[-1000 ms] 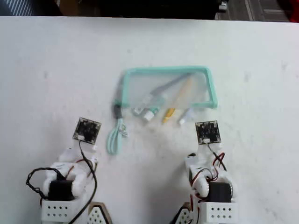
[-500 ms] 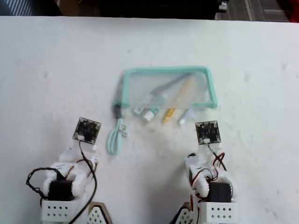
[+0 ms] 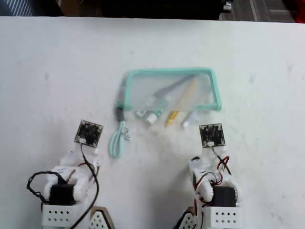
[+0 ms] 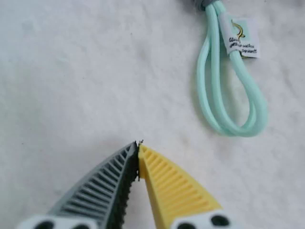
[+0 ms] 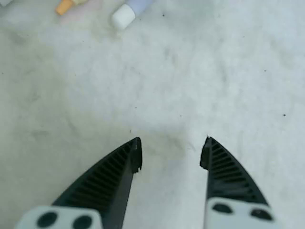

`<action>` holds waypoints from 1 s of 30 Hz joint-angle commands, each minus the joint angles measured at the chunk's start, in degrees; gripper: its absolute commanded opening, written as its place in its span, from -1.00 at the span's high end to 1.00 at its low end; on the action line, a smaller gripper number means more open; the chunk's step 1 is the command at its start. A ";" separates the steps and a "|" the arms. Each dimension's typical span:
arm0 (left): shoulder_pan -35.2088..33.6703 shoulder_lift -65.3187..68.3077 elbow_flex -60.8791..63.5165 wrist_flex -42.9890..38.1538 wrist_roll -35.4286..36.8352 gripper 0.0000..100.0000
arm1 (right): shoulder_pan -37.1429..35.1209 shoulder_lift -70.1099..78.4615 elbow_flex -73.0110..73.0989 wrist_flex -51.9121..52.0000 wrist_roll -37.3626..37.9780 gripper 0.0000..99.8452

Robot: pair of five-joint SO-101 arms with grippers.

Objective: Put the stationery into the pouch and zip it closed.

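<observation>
The pouch (image 3: 169,90) lay ahead of both my pincers, pens (image 3: 151,117) poking from its near edge, their bodies dim through its side. My left pincer (image 4: 138,148) pointed down at the table (image 4: 71,71), pressed together, the strap (image 4: 231,90) just ahead. My right pincer (image 5: 170,152) stood spread, with pen tips cut off ahead.

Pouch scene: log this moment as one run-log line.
pouch: unzipped, pens protruding | left claw: shut, empty, near strap loop | right claw: open, empty

Pens (image 3: 172,101) half in pouch (image 3: 167,72) (tips protruding); strap (image 3: 116,141) at left.
</observation>
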 commanded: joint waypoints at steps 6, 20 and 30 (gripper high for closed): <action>0.31 -0.40 -0.09 0.44 0.09 0.95 | 0.04 -0.40 0.53 0.22 -0.62 0.60; 0.31 -0.40 -0.09 0.44 0.09 0.95 | -11.47 -0.40 0.53 -24.75 -0.79 0.60; 0.31 -0.40 -0.09 0.44 0.09 0.95 | -0.48 -0.40 0.53 -22.11 -0.79 0.60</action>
